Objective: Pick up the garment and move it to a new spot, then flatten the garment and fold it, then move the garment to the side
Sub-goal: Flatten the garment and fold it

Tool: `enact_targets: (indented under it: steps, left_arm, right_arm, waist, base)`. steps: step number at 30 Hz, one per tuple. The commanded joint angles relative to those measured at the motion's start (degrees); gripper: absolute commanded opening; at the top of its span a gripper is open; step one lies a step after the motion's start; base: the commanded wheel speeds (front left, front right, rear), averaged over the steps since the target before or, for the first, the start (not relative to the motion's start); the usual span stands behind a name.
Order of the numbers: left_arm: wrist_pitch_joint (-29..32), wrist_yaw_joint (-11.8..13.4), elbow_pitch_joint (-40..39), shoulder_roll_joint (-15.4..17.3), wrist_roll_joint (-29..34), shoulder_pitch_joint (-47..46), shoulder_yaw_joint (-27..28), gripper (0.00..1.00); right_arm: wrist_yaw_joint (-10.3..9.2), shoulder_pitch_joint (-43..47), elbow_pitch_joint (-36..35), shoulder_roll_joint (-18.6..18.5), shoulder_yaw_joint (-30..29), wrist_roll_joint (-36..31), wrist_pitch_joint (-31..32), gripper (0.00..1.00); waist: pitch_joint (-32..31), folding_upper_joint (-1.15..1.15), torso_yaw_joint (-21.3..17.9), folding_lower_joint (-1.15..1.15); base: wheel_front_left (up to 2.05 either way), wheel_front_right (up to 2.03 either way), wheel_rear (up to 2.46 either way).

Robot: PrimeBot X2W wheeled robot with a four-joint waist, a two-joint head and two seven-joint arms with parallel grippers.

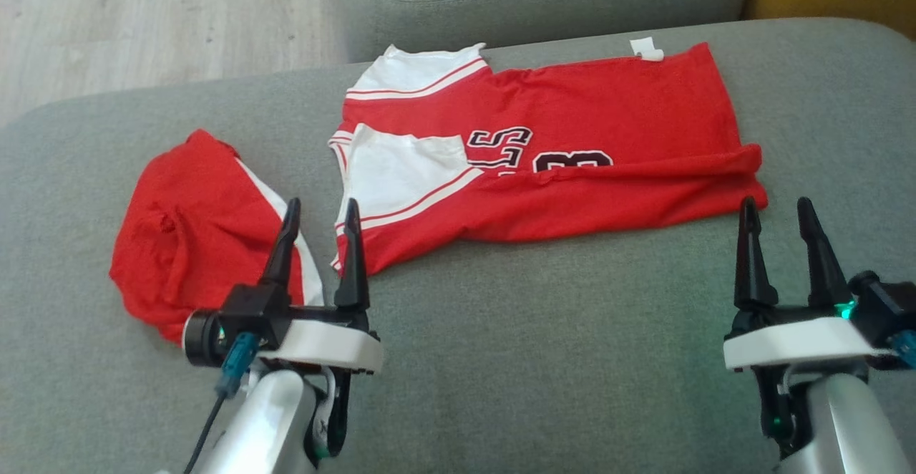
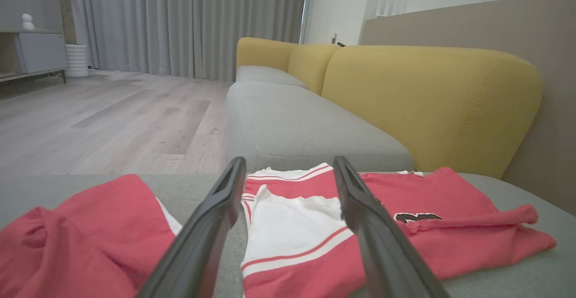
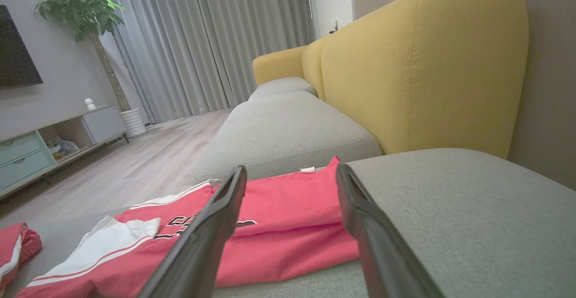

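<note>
Red jersey (image 1: 572, 152) is lying folded on the grey sofa seat (image 1: 537, 359). I'm hovering the left hand (image 1: 322, 203) by its sleeves and the right hand (image 1: 776, 202) by its hem, both released. My right wrist view is adding a plant (image 3: 81, 5) far beyond it.

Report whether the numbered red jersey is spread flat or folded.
Partly folded. The jersey lies on the grey cushion with its near long edge turned over, hiding the lower half of the black number.
</note>
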Motion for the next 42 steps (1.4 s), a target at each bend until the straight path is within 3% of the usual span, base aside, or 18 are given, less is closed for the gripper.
enact_targets:
  steps: [1,6,12,26,31,32,33,38,42]
  left_arm:
    - [-0.3,-0.4,-0.9,0.0,0.6,-2.4,2.3,1.0]
    - [0.6,-1.4,6.2,-0.5,0.9,-5.0,1.5,1.0]
    - [4.8,0.0,17.2,-0.9,0.7,-11.4,1.0,1.0]
    - [10.3,2.1,32.6,-0.8,1.3,-17.3,-0.3,1.0]
    - [13.1,0.3,35.1,-1.0,0.9,-18.1,-1.5,1.0]
    - [13.9,-0.2,35.6,-1.1,0.7,-18.3,-1.8,0.9]
    - [14.5,-0.9,36.0,-1.1,0.7,-18.4,-2.2,0.0]
    - [11.1,-1.8,34.5,-1.4,-0.5,-19.0,-2.0,0.0]
    - [5.4,-2.3,31.1,-1.6,-1.4,-19.6,-1.6,0.0]
  right_arm:
    - [-0.04,-1.9,-2.4,0.1,1.5,-0.3,-0.1,1.0]
    - [-0.04,-2.2,-4.1,0.2,2.5,-0.2,0.4,1.0]
    - [-0.04,-2.8,-5.8,0.2,3.4,1.7,0.4,1.0]
    - [-0.04,-3.8,-5.9,0.2,4.2,3.9,-0.1,1.0]
    - [-0.04,-4.0,-5.8,0.2,4.5,4.6,-0.2,1.0]
    - [-0.04,-4.0,-5.8,0.2,4.5,4.7,-0.2,1.0]
    - [-0.04,-4.0,-5.7,0.2,4.5,4.7,-0.3,1.0]
    - [-0.04,-5.1,-4.4,0.2,2.8,2.3,1.7,1.0]
    - [-0.04,-7.7,-1.7,0.2,-1.1,-2.0,7.6,1.0]
  waist:
    - [0.3,0.0,-0.4,0.01]
    - [1.8,0.0,-1.7,0.01]
    - [4.9,0.0,-3.4,0.01]
    - [6.7,0.0,-5.0,0.01]
    - [6.6,0.0,-5.0,0.01]
    - [6.5,0.0,-4.9,0.01]
    - [6.4,0.0,-4.9,0.01]
    - [5.4,0.0,-4.4,0.01]
    - [4.7,0.0,-3.6,0.01]
  base:
    - [0.0,0.0,0.0]
    - [0.0,0.0,0.0]
    - [0.0,0.0,0.0]
    - [0.0,0.0,0.0]
    - [0.0,0.0,0.0]
    - [0.0,0.0,0.0]
    - [0.0,0.0,0.0]
    - [0.0,0.0,0.0]
    - [0.0,0.0,0.0]
